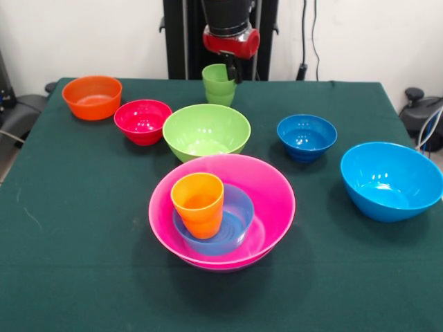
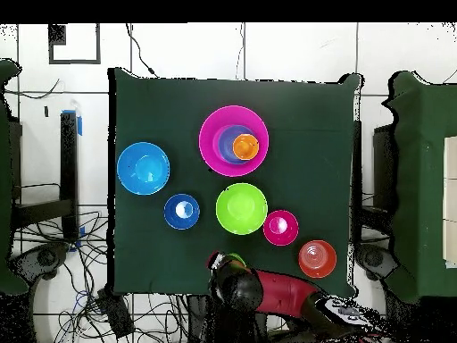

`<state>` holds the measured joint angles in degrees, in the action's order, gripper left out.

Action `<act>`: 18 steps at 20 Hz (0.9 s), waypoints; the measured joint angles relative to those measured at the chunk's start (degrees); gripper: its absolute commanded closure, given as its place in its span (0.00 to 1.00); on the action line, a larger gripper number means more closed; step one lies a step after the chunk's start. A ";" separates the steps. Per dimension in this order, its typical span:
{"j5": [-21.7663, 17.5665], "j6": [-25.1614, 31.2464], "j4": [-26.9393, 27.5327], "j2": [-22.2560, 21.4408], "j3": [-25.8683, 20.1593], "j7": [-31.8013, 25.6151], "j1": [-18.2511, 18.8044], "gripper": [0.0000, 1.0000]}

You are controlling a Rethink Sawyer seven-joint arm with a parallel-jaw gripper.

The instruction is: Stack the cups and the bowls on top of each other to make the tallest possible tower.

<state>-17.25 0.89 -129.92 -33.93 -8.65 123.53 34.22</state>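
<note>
My gripper point(image 1: 232, 70) hangs over the table's far edge, shut on the right rim of the light green cup point(image 1: 217, 86), which is upright. In the overhead view this cup point(image 2: 235, 260) peeks out beside the red arm. The tower stands at the table's middle: a wide pink bowl point(image 1: 273, 197) holds a small light-blue bowl point(image 1: 239, 216), and the orange cup point(image 1: 199, 204) stands upright in that. Loose bowls lie around the table: lime green point(image 1: 206, 130), red point(image 1: 142, 121), orange point(image 1: 92, 97), dark blue point(image 1: 306, 136) and large sky-blue point(image 1: 391, 181).
From above, the pink bowl point(image 2: 212, 134) sits mid-table with the lime green bowl point(image 2: 241, 208) directly between it and the arm. A green cloth point(image 1: 83, 242) covers the table. Black chairs and cables stand beyond its side edges.
</note>
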 measured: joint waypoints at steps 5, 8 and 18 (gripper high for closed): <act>-0.04 0.01 0.02 -0.37 0.16 0.00 0.02 1.00; -0.05 0.16 0.01 -1.75 0.18 0.00 0.02 1.00; -0.06 7.19 -0.04 -12.09 0.24 0.00 0.02 1.00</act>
<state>-17.31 8.08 -129.96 -46.02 -8.41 123.53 34.24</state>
